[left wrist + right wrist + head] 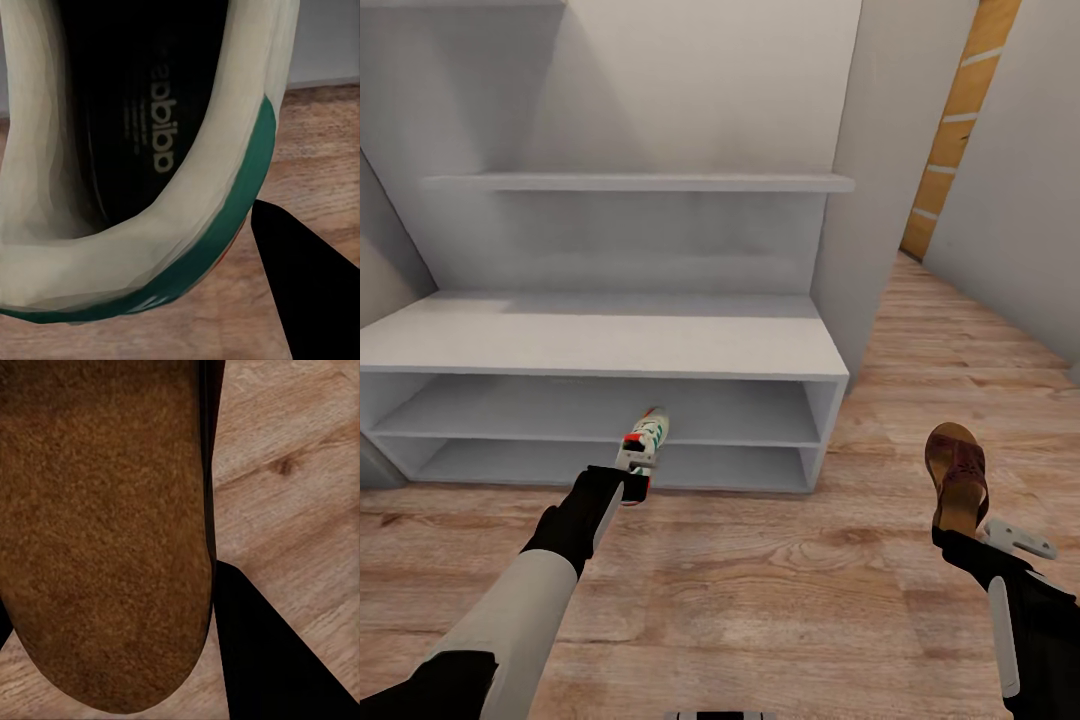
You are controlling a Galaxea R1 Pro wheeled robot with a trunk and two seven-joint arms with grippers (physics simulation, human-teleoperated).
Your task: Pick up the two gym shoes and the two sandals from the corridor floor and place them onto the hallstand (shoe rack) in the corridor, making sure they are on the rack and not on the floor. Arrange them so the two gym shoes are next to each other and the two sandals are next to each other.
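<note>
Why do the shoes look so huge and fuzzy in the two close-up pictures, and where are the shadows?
Left wrist view: the gym shoe sits right against the camera, so it looks giant, soft-edged, its inside nearly black. Right wrist view: the sandal is a grainy brown blur for the same reason. Head view: even, soft light, no glare; the hallstand has dim shade under its shelves.

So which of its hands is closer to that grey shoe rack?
Left. The left gripper, holding a gym shoe, is right at the hallstand's lower shelves. The right gripper, holding a sandal, is off beside its end.
</note>
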